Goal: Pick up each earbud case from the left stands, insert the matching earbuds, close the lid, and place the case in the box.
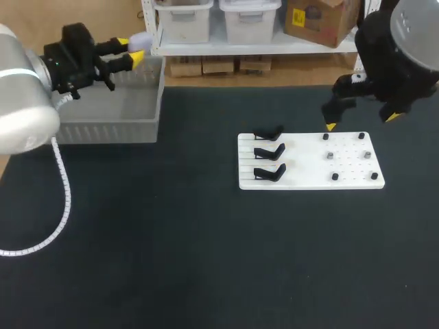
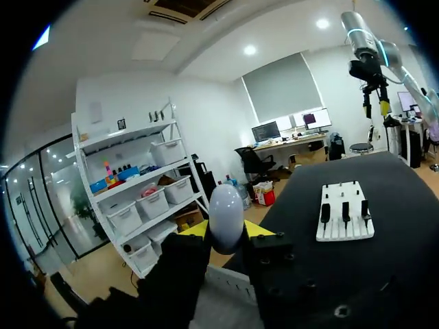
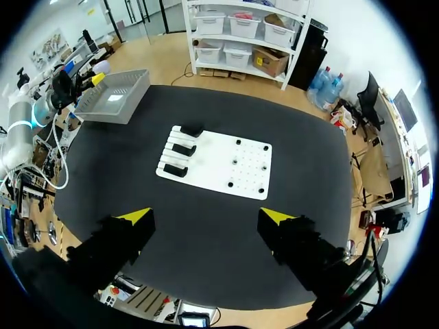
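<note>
On the near side lies the dark table (image 1: 206, 260); toward its middle right sits a white board (image 1: 309, 168), flat on the cloth. On the board's left part three black stands (image 1: 269, 152) are lined up one behind another; on its right part are a few small dark and grey pieces (image 1: 330, 156), too small to tell what they are. Above the board's far right edge hangs the right gripper (image 1: 362, 121), raised well clear of it; in its own wrist view its fingers (image 3: 137, 218) stand wide apart with nothing between them, and the board lies far below and ahead. Farther back, at the table's far left, stands the grey box (image 1: 103, 130); by its far right corner, raised above the rim, is the left gripper (image 1: 132, 51), pointing out past the table. Its two yellow-tipped fingers (image 2: 195, 229) are closed from either side on the earbud case (image 2: 226, 216) — a pale, rounded, egg-like shape, standing up between them; the case (image 1: 140, 40) is in the air, touching neither box nor table.
</note>
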